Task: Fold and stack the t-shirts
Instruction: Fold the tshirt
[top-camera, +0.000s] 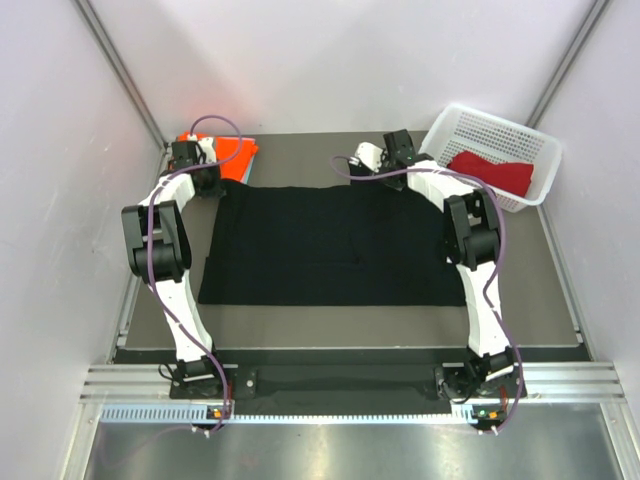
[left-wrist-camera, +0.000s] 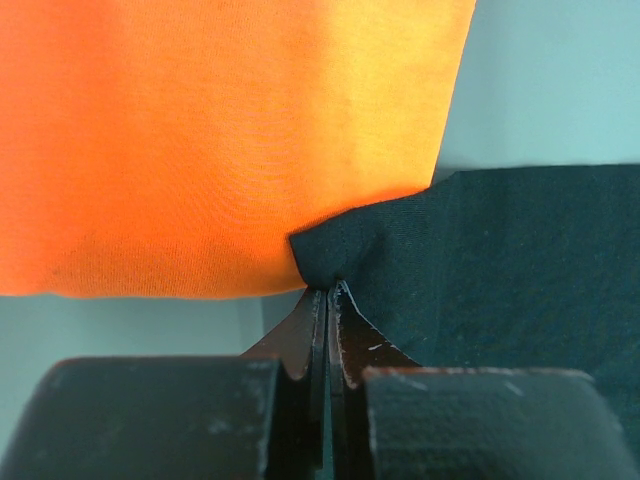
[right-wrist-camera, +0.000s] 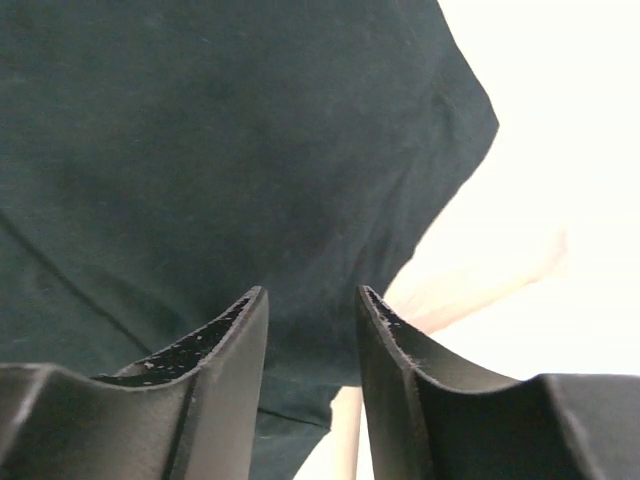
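Observation:
The large black t-shirt (top-camera: 330, 245) lies spread flat across the middle of the table. My left gripper (top-camera: 205, 180) is at the shirt's far left corner. In the left wrist view the left gripper (left-wrist-camera: 330, 288) is shut on a pinched tip of the black cloth (left-wrist-camera: 500, 260), right beside the orange t-shirt (left-wrist-camera: 200, 140). The orange t-shirt (top-camera: 238, 155) sits at the far left of the table. My right gripper (top-camera: 385, 170) hovers at the shirt's far right corner. The right gripper (right-wrist-camera: 312, 292) is open above the black cloth (right-wrist-camera: 200, 150), with nothing held.
A white mesh basket (top-camera: 500, 130) stands at the far right and holds the dark red t-shirt (top-camera: 492, 172). Pale walls close in on both sides, and the table's front edge runs just ahead of the arm bases.

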